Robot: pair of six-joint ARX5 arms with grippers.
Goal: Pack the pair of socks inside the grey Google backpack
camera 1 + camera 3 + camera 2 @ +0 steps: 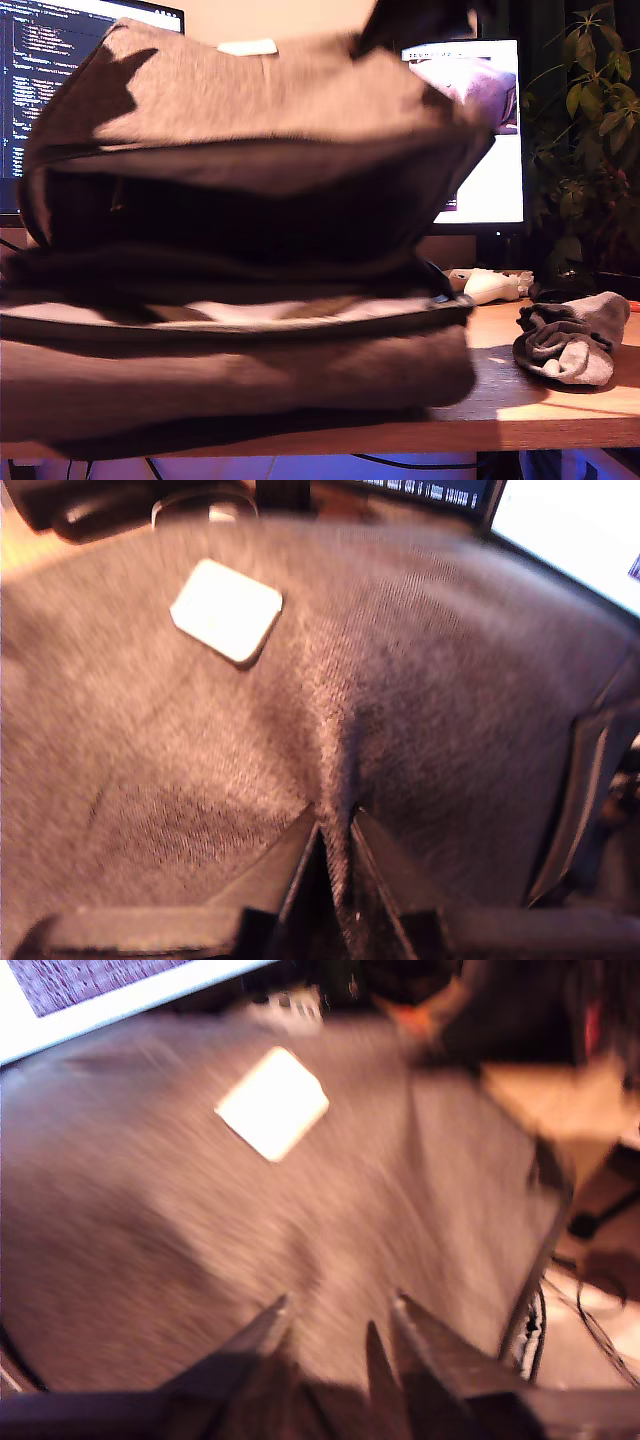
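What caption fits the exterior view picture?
Grey backpack held open and lifted, socks waiting on the table at the exterior view's right.

My second gripper (335, 830) has its jaws drawn nearly together, pinching a raised fold of the grey backpack (400, 700) fabric between the fingertips. My first gripper (335, 1325) holds its jaws apart, tips just above the same cloth, grasping nothing.
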